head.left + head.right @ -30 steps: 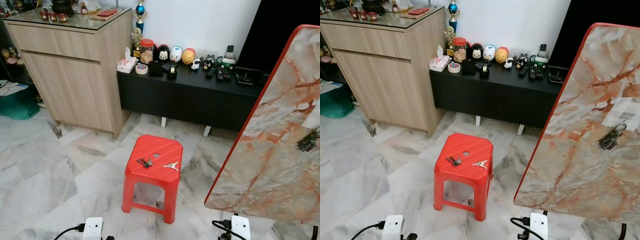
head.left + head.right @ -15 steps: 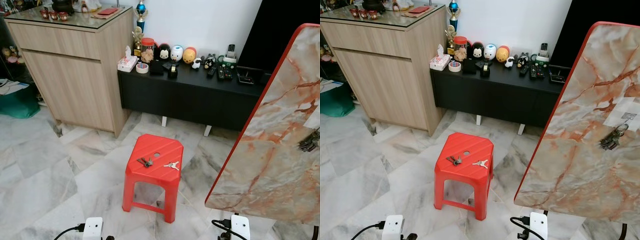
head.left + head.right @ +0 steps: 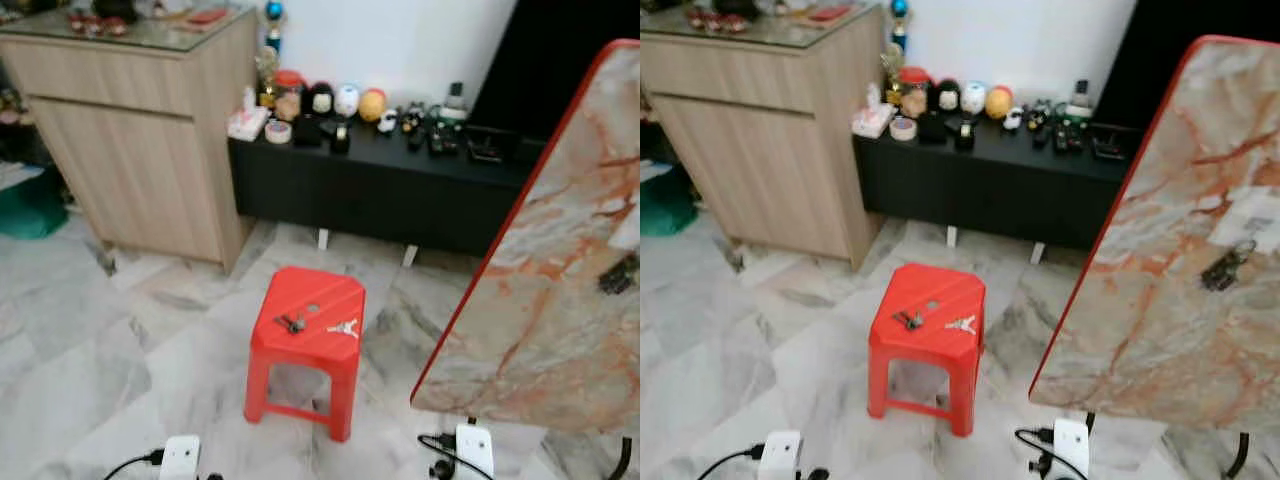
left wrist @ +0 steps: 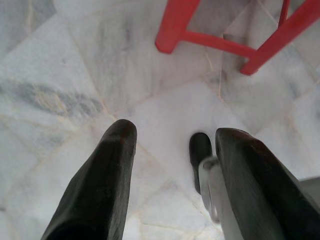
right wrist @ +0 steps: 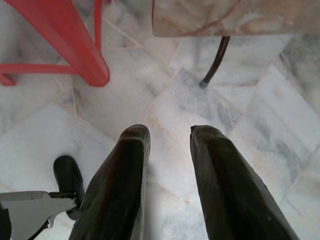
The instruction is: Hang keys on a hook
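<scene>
Nearest the robot, both arms hang low over the pale marble-tile floor [image 3: 90, 380]. The left gripper [image 4: 170, 150] has its two black fingers spread well apart and holds nothing. The right gripper [image 5: 167, 137] has its fingers parted by a narrower gap and is likewise empty.

Next out stands the red plastic stool [image 3: 310, 350]. On its seat lie two sets of keys: a dark bunch of keys [image 3: 291, 323] and, just beside it, a pale silver key set [image 3: 344, 327]. They lie near each other without touching.

To the robot's right stands a tilted marble-pattern board with a red edge [image 3: 560, 290]. A dark key bunch already hanging on the board [image 3: 1225, 265] marks the hook position; the hook itself is too small to make out.

Farthest are the low black cabinet [image 3: 400, 195], which carries small figurines, and the light wood sideboard [image 3: 140, 150].

Handling judgement: keys are light, rigid metal, lie flat, and are likely to slide on smooth plastic. Pinch at the ring or the thickest cluster, so that the ring hangs free for the hook.

Difference from the earlier frames: the whole view has shifted slightly and is now blurred, which indicates camera motion. The keys keep their places on the stool.
</scene>
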Controlling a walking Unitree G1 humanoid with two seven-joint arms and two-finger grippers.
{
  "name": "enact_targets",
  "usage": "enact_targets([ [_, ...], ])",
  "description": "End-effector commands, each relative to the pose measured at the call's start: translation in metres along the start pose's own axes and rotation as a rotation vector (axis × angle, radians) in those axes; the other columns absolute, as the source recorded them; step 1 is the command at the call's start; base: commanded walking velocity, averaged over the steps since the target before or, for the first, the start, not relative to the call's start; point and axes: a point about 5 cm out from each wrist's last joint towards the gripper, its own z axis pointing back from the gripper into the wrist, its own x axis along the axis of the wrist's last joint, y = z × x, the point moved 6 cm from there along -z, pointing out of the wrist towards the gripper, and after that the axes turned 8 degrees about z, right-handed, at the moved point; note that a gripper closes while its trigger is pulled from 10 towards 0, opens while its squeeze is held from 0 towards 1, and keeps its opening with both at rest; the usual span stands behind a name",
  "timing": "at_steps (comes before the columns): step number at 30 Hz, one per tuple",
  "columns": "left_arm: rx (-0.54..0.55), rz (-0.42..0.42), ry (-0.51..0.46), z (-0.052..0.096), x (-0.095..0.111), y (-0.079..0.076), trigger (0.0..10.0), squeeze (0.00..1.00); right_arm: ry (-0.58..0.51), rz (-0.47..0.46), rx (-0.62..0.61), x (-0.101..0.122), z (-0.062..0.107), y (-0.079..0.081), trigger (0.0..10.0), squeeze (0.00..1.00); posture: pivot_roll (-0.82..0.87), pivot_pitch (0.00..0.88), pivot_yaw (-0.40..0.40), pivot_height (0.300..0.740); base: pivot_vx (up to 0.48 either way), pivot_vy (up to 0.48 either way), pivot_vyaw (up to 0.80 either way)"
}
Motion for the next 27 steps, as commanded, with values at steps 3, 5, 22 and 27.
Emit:
enact_targets([
  [3,-0.002,0.014,0.021,0.0006,-0.0065,-0.0022,10.0,0.00,0.016,0.008,-0.018,-0.0048,0.0005,-0.0081,10.0,0.00,0.07,0.000,-0.052,0.740,0.000,0.480,0.00],
  [5,-0.002,0.014,0.022,0.0007,-0.0067,-0.0020,10.0,0.00,0.016,0.008,-0.018,-0.0047,0.0004,-0.0080,10.0,0.00,0.07,0.000,-0.052,0.740,0.000,0.480,0.00],
  [22,-0.001,0.012,0.030,0.0009,-0.0089,-0.0028,10.0,0.00,0.010,-0.001,-0.017,-0.0041,0.0005,-0.0074,10.0,0.00,0.07,0.000,-0.052,0.740,0.000,0.480,0.00],
  [27,-0.001,0.012,0.031,0.0009,-0.0093,-0.0029,10.0,0.00,0.010,0.000,-0.015,-0.0042,0.0005,-0.0073,10.0,0.00,0.07,0.000,-0.052,0.740,0.000,0.480,0.00],
])
